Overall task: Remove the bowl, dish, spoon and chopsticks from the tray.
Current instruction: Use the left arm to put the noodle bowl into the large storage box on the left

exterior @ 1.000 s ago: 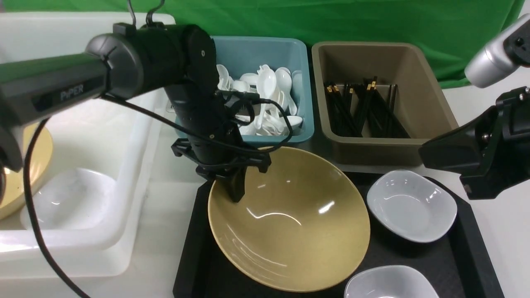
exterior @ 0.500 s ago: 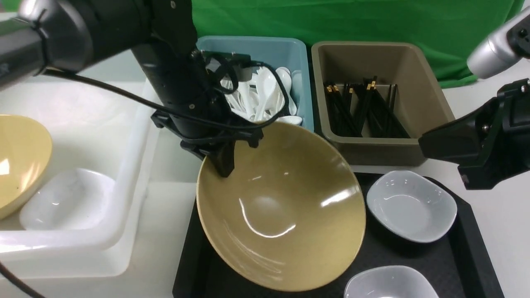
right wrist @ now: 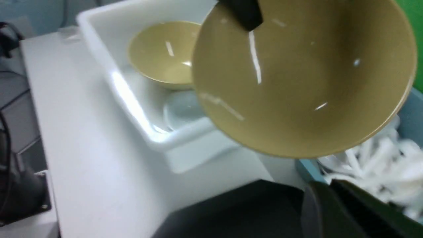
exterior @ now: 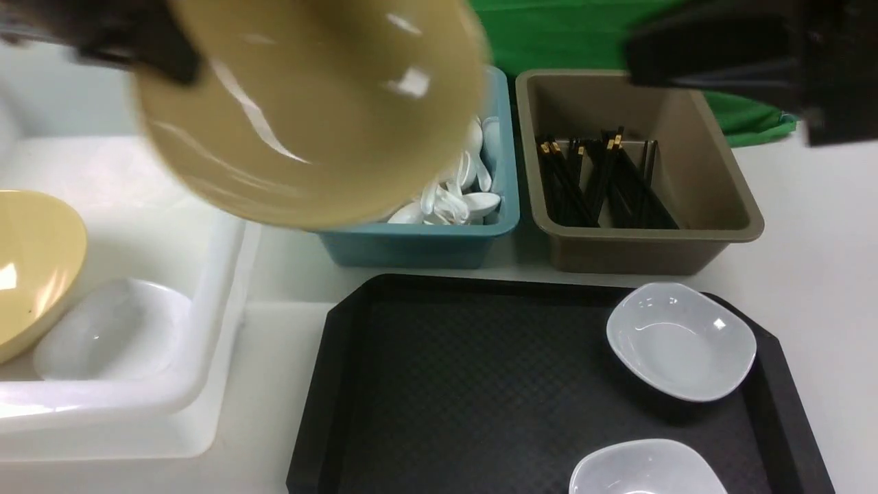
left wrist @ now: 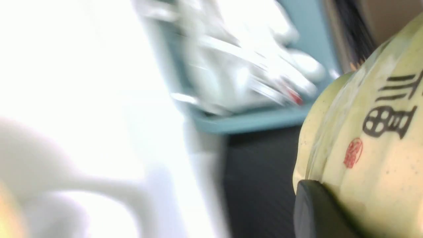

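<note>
The mustard-yellow bowl (exterior: 309,103) hangs blurred high above the teal bin, tilted, with my left gripper (exterior: 171,65) shut on its rim. In the left wrist view one dark finger (left wrist: 317,211) presses the bowl's outer wall (left wrist: 373,158), which bears black characters and a red stamp. The black tray (exterior: 480,384) holds two white dishes, one (exterior: 682,341) at its right and one (exterior: 645,470) at the front edge. My right gripper (exterior: 658,44) is a dark blur at the top right, shut and empty (right wrist: 322,186).
A teal bin (exterior: 425,243) holds several white spoons. A brown bin (exterior: 638,233) holds several black chopsticks. At the left a white tub (exterior: 206,288) contains another yellow bowl (exterior: 34,267) and a white dish (exterior: 110,329).
The left arm has lifted the bowl off the tray, up and to the left. The right arm has risen to the top of the view.
</note>
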{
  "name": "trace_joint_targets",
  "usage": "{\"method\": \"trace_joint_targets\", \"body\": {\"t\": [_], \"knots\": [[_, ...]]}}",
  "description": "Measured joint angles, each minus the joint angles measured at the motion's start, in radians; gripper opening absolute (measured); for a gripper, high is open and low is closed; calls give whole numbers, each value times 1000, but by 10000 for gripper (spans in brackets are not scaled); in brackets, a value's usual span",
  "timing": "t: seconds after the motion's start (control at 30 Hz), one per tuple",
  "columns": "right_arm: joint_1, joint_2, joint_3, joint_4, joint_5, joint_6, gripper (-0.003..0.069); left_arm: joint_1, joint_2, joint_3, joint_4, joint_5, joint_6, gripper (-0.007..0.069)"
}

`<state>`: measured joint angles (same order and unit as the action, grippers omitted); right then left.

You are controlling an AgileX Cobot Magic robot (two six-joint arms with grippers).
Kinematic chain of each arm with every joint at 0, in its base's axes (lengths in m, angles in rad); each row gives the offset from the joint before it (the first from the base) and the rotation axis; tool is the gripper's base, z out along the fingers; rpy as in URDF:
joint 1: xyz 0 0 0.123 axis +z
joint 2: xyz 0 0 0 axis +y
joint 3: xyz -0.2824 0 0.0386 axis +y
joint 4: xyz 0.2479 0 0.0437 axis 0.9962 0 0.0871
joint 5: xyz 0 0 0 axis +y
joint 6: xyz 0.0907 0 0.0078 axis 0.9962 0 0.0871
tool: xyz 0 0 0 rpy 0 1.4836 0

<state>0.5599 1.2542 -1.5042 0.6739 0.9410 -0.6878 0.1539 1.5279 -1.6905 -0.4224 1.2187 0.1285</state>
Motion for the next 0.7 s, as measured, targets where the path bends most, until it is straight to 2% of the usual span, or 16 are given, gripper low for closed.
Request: {"method": "trace_joint_targets", "body": {"t": [0.03, 0.1, 0.17, 0.23, 0.33, 0.43, 0.53, 0.7], "knots": [[9, 13, -13, -3, -1, 0, 20, 28, -4, 8, 0, 0, 5, 4], [140, 123, -118, -61, -5, 26, 20, 229, -43, 71, -22, 1, 18, 4], [202, 191, -176, -101, -5, 40, 20, 349, -49, 115, -42, -8, 22, 4], [240, 242, -233, -120, -5, 46, 20, 427, -49, 155, -53, -44, 24, 4], [307, 340, -329, -137, -10, 60, 20, 548, -49, 259, -68, -178, 23, 4], [350, 427, -409, -142, -35, 67, 20, 605, -49, 365, -71, -310, 23, 4], [377, 470, -440, -143, -81, 67, 20, 615, -43, 440, -75, -410, 23, 4], [405, 492, -446, -147, -140, 64, 27, 617, 7, 503, -54, -447, 19, 4]]}}
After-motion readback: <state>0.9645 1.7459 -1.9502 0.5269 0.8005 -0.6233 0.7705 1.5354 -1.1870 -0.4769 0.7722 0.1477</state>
